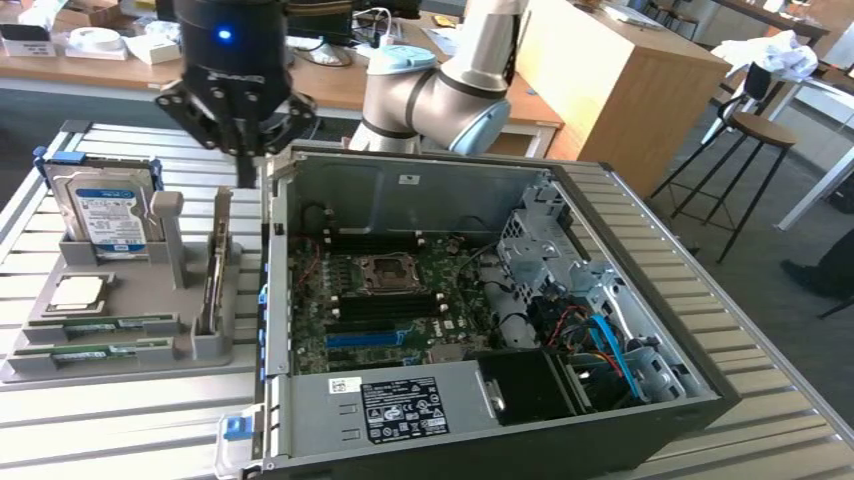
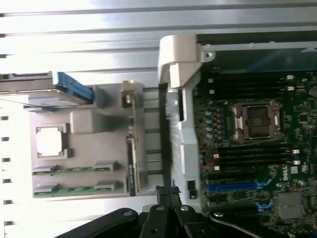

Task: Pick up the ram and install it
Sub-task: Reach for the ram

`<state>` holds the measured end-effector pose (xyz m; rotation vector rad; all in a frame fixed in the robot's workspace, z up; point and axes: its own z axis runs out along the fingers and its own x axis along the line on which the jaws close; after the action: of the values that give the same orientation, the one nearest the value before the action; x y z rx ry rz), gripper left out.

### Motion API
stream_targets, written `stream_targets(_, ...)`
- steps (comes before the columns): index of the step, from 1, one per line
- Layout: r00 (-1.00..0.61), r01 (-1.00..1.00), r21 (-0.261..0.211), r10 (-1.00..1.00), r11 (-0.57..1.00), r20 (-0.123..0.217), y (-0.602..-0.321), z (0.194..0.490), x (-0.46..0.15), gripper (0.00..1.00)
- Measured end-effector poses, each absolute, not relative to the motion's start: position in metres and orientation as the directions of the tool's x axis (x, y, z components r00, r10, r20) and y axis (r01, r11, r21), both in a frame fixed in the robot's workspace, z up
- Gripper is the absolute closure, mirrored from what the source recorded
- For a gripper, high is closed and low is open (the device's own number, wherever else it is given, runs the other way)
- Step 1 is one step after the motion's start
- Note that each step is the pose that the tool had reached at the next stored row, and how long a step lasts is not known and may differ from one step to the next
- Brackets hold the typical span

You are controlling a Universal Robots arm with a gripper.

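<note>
**Shut tool above the tray edge, ram not yet taken**

The tool point(image 1: 246, 172) hangs with its two fingers pressed together and nothing between them. It is over the gap between the grey plastic tray point(image 1: 34, 368) and the wall of the open black computer case point(image 1: 400, 190), toward the far side of the ribbed metal bench point(image 1: 774, 380).

The ram point(image 1: 114, 322), a long thin green circuit-board stick, stands on its long edge in slotted holders of the tray at the exterior view's left. It is well apart from the tool. Just beside it, on the near side, stands a second green stick of the same look point(image 1: 100, 351). I take the far one for the task's stick, but I am not sure.

Several things can go wrong:

- With fingers this narrow, a descent would push on the board and not take it.
- The two sticks are so alike and so close that the wrong one may be taken.
- The stick is thin and held at its ends, so the fingers may slip on its edges.
- The case wall is near, and a carried stick may knock against it.
- In the black memory slots point(image 1: 387, 308), a tilted or turned stick would jam.
</note>
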<state>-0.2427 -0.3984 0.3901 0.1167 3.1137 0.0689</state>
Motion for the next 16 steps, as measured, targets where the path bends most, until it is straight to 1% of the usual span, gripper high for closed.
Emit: stream_targets(16,-0.997,0.074,0.045,0.075,0.996,-0.023,-0.397,0.386,-0.303,0.9)
